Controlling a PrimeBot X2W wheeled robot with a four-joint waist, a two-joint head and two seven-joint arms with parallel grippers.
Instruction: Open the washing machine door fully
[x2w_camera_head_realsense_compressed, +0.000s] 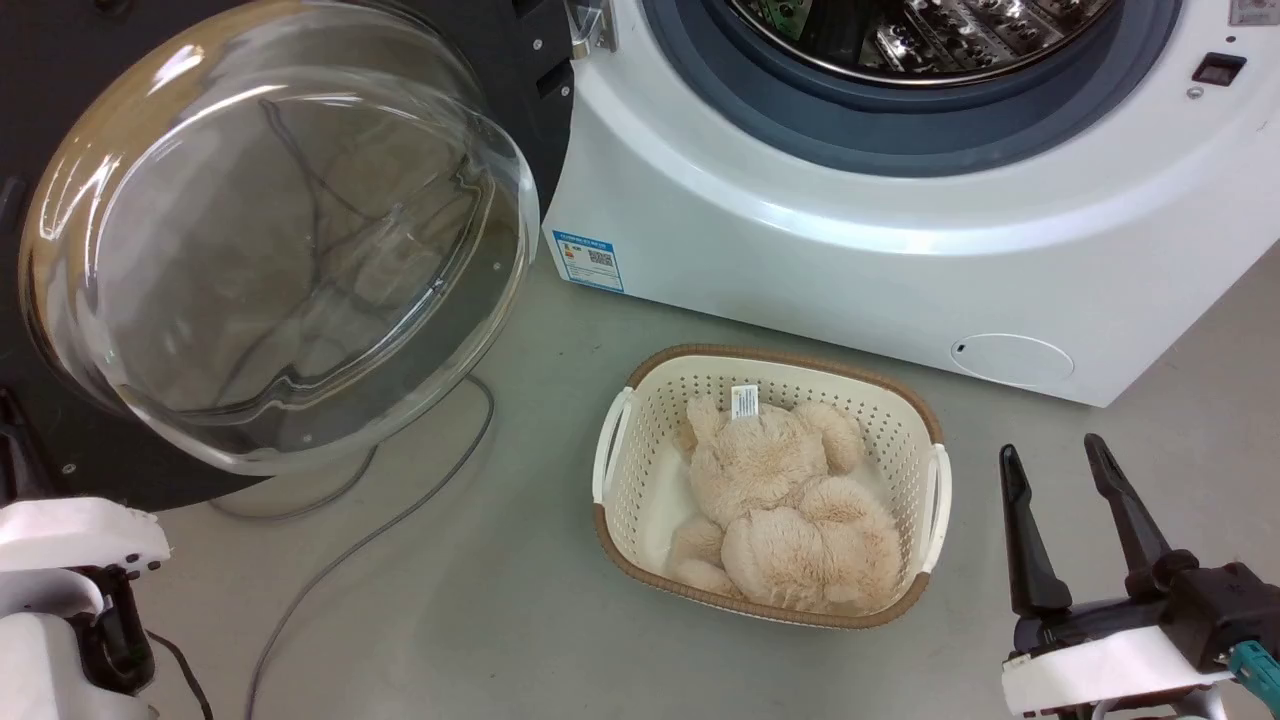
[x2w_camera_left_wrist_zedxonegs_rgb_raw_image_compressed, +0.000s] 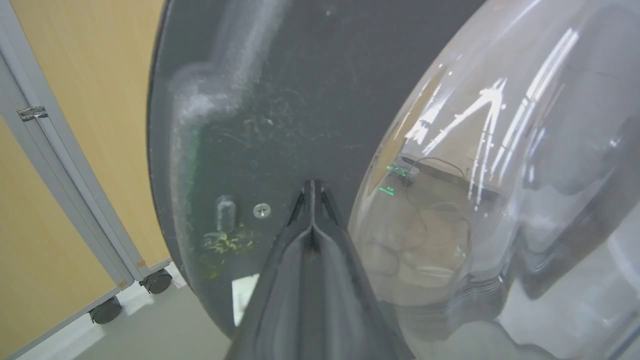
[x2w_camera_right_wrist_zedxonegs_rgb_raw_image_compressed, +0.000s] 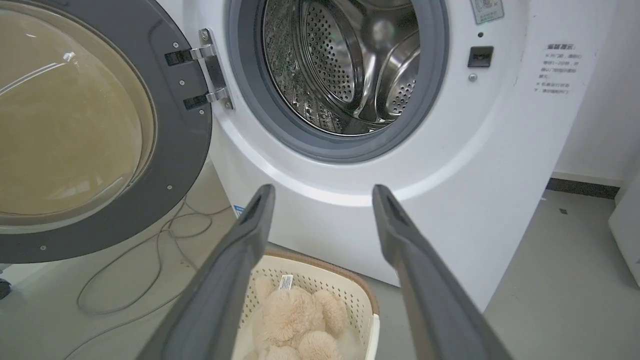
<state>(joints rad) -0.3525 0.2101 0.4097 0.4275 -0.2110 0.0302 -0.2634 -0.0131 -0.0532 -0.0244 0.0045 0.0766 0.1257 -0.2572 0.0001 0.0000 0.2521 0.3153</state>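
The washing machine door (x2w_camera_head_realsense_compressed: 280, 230) stands swung far out to the left of the white washing machine (x2w_camera_head_realsense_compressed: 880, 250). Its clear glass bowl faces me and its metal hinge (x2w_camera_right_wrist_zedxonegs_rgb_raw_image_compressed: 202, 75) is spread wide. The steel drum (x2w_camera_right_wrist_zedxonegs_rgb_raw_image_compressed: 340, 65) lies open to view. My left gripper (x2w_camera_left_wrist_zedxonegs_rgb_raw_image_compressed: 312, 187) is shut with nothing in it. Its tips are right at the door's black inner rim (x2w_camera_left_wrist_zedxonegs_rgb_raw_image_compressed: 280, 100), beside the glass bowl (x2w_camera_left_wrist_zedxonegs_rgb_raw_image_compressed: 500, 175); I cannot tell whether they touch. My right gripper (x2w_camera_head_realsense_compressed: 1052, 452) hangs open and empty at the lower right, pointing toward the machine's front, also seen in the right wrist view (x2w_camera_right_wrist_zedxonegs_rgb_raw_image_compressed: 322, 192).
A cream laundry basket (x2w_camera_head_realsense_compressed: 925, 410) holding a beige plush toy (x2w_camera_head_realsense_compressed: 790, 500) sits on the floor in front of the machine. Grey cables (x2w_camera_head_realsense_compressed: 400, 500) loop on the floor under the door. A wooden partition on casters (x2w_camera_left_wrist_zedxonegs_rgb_raw_image_compressed: 75, 150) stands behind the door.
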